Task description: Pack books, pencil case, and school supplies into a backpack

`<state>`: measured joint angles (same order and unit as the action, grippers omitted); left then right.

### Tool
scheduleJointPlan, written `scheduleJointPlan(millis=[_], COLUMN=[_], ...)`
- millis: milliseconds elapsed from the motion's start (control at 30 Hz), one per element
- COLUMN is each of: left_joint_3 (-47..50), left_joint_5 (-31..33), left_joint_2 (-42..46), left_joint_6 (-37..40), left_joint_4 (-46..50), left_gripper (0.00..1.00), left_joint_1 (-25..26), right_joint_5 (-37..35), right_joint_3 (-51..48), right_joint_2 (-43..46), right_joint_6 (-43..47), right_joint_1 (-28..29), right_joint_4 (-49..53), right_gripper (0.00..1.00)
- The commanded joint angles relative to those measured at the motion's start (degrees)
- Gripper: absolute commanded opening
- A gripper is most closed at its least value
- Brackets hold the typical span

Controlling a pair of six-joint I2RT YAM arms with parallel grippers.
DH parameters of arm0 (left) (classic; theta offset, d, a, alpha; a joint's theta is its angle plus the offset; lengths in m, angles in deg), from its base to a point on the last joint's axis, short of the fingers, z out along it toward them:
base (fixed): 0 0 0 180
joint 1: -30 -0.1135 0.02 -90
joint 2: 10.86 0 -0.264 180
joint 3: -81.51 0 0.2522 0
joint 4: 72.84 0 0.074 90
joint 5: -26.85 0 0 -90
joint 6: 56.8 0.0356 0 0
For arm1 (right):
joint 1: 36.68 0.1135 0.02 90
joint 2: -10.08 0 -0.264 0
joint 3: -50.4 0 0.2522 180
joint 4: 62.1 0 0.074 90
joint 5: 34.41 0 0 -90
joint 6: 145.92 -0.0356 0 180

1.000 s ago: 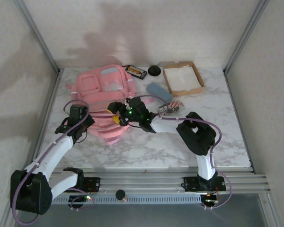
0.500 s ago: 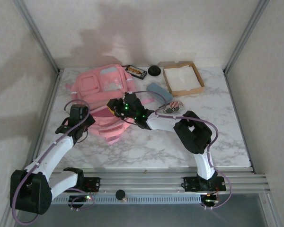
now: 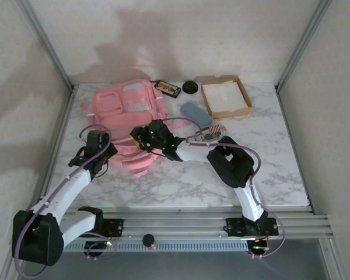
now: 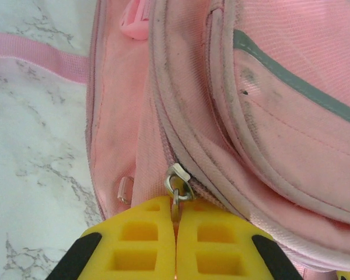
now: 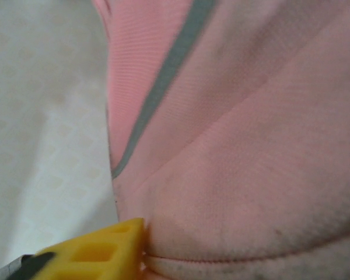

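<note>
My left gripper (image 4: 175, 233) is pinched tight on the zipper pull (image 4: 178, 185). The backpack (image 3: 125, 105) lies left of centre, long axis twelve to six, pockets up. My right gripper (image 3: 143, 137) presses against its fabric, and I cannot tell its opening. At one o'clock, the cardboard tray (image 3: 245, 96) holds white lining (image 3: 224, 98).

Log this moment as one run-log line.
left pincer: shut on zipper pull | right pincer: against backpack fabric, grip unclear | black item with gold picture: unpacked, at backpack's back right corner
</note>
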<state>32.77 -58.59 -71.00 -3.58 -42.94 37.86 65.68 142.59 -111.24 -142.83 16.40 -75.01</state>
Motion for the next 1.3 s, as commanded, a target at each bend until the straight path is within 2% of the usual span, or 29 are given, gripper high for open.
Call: scheduleJointPlan(millis=[0, 100, 133, 267, 433, 500, 733, 833, 1000, 1100, 1200, 1267], left_joint_3=[0.3, 0.2, 0.2, -1.0, -0.2, -0.3, -3.8, -2.5, -0.2, -2.0, -2.8, -3.8], left_joint_5=[2.2, 5.2, 6.3, 11.6, 12.3, 10.5, 10.5, 12.0, 14.5, 18.4, 14.7, 14.8], left_joint_2=[2.2, 2.2, 2.1, 0.0, -1.1, -2.1, -9.6, -6.8, -0.7, -0.8, -3.0, -5.3], left_joint_6=[0.7, 0.2, -0.1, -2.1, -2.8, -2.1, 1.3, 0.7, 0.1, 1.3, 3.6, 4.1], left_joint_4=[0.0, 1.8, 2.4, 6.9, 6.0, 3.7, 0.0, -0.9, -0.8, 2.4, 0.6, -0.4], left_gripper=[0.00, 0.00, 0.00, 0.00, 0.00, 0.00, 0.00, 0.00, 0.00, 0.00, 0.00, 0.00], left_joint_1=[0.7, 0.7, 0.7, 0.1, -3.6, -5.7, -9.1, -9.3, -10.8, -12.9, -16.1, -17.2], right_joint_5=[-2.2, -3.1, -2.9, 0.4, 5.3, 7.9, 14.6, 16.5, 18.2, 19.4, 20.9, 22.1], right_joint_3=[1.2, -0.5, -0.8, -2.6, -4.1, -3.8, -6.4, -8.8, -5.9, -4.9, -2.5, -1.0], right_joint_2=[0.1, 3.1, 3.9, 7.6, 10.8, 11.3, 16.9, 18.8, 17.8, 17.2, 16.5, 15.8], right_joint_6=[0.9, 3.1, 3.9, 7.5, 10.4, 11.4, 13.6, 12.4, 14.8, 16.6, 18.9, 20.4], right_joint_1=[0.0, -0.1, -0.3, -1.9, -3.9, -4.5, -7.9, -9.3, -10.2, -10.7, -10.6, -10.6], right_joint_4=[0.2, 0.6, 0.8, 1.8, 5.4, 7.0, 9.9, 7.9, 11.2, 12.9, 15.6, 17.7], right_gripper=[0.23, 0.01, 0.00, 0.00, 0.00, 0.00, 0.00, 0.00, 0.00, 0.00, 0.00, 0.00])
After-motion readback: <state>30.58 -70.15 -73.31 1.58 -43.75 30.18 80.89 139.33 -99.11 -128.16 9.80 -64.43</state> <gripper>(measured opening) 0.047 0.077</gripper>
